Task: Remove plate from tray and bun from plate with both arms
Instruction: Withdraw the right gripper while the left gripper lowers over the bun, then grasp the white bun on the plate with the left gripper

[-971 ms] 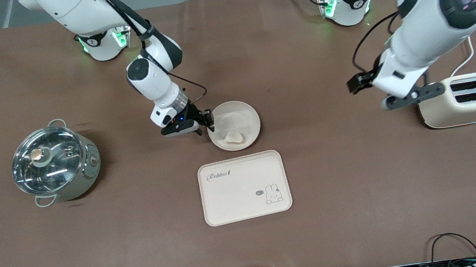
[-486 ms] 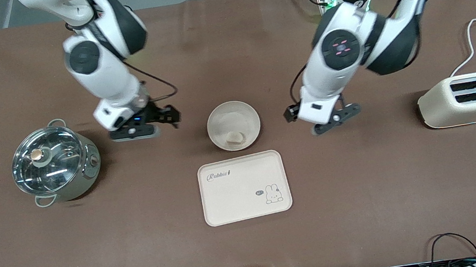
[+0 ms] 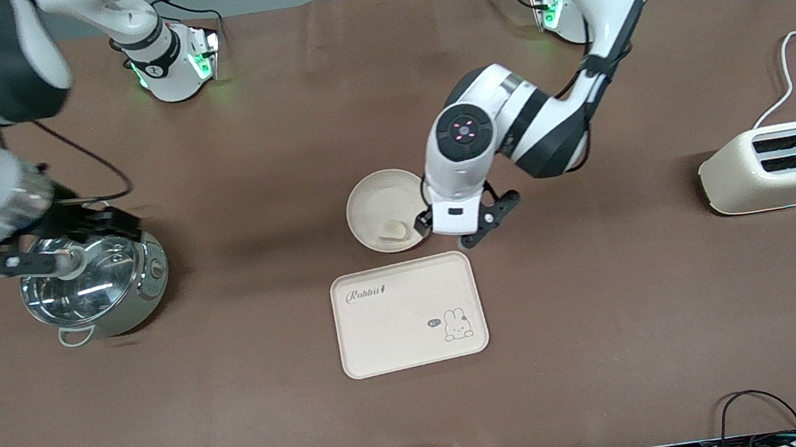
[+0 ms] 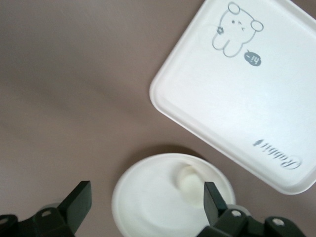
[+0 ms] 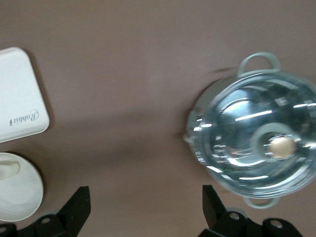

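The bun lies flat side down, dome up, in the plate, at its tray-side edge, beneath the spread-fingered left gripper. The right gripper, also spread, hangs over the pot.

My left gripper hangs spread over the plate, the bun bare beneath it. The tray crowds the plate's nearer edge. My right gripper, jaws wide, hovers over the pot at its end.
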Robot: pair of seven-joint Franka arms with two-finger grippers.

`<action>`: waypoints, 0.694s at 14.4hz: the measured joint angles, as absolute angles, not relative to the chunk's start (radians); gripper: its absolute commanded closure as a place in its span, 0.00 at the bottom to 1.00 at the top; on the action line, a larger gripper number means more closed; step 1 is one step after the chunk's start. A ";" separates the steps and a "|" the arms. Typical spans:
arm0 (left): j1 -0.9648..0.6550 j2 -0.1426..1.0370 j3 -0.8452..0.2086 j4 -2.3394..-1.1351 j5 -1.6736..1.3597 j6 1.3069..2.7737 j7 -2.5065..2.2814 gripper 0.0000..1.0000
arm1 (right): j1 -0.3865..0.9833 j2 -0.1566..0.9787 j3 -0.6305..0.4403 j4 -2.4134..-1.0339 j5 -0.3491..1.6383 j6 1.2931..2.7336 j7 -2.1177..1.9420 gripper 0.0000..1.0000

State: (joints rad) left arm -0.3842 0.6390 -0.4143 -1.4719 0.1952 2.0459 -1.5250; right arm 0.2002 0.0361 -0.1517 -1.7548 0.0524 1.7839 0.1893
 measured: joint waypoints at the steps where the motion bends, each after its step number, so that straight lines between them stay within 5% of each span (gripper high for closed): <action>1: -0.405 0.665 -0.414 -1.469 0.215 2.080 -1.598 0.00 | 0.200 0.035 -0.199 -1.722 0.052 1.763 0.141 0.00; 4: -0.461 0.726 -0.404 -1.465 0.250 2.131 -1.769 0.01 | 0.198 0.031 -0.303 -1.627 0.047 1.699 0.009 0.00; 10: -0.522 0.801 -0.383 -1.461 0.252 2.235 -1.992 0.05 | 0.189 0.034 -0.277 -1.586 0.005 1.666 -0.003 0.00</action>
